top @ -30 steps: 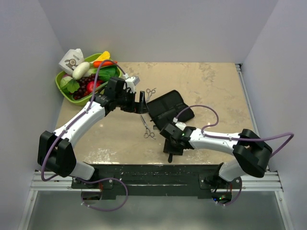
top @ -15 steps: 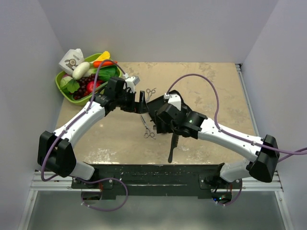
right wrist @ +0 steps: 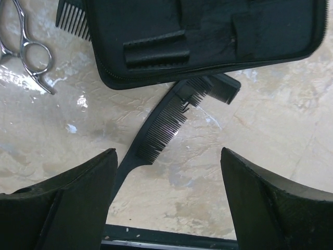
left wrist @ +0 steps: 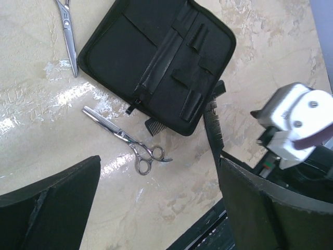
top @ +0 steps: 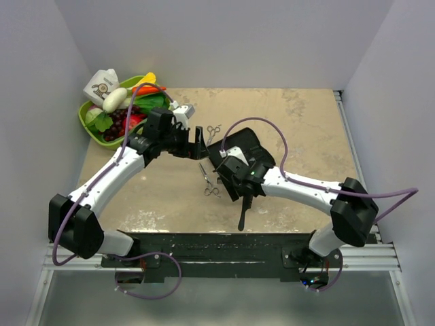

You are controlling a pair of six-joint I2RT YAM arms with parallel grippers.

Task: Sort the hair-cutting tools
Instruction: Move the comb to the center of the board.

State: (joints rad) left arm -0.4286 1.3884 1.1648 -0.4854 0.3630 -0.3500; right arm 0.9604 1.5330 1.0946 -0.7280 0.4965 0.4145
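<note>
The thin black plastic comb (right wrist: 156,136) lies flat on the beige mottled surface (top: 309,125), directly beneath the right end effector (right wrist: 167,156). That end effector's fingers (right wrist: 62,198) are spread wide with nothing between them. The comb's toothed end reaches the edge of the flat black rectangular zip case (right wrist: 208,31), which lies open just beyond that end effector. To its left lie slim silver metal thinning scissors with ring handles (right wrist: 28,49), beside the case's corner.

A second pair of slim silver scissors (left wrist: 66,28) lies ahead of the left end effector (left wrist: 158,166), right beside the far left corner of the case. The left end effector is also spread wide and empty, above the surface. Behind it, well apart, sits a green tray of toy produce (top: 87,119).
</note>
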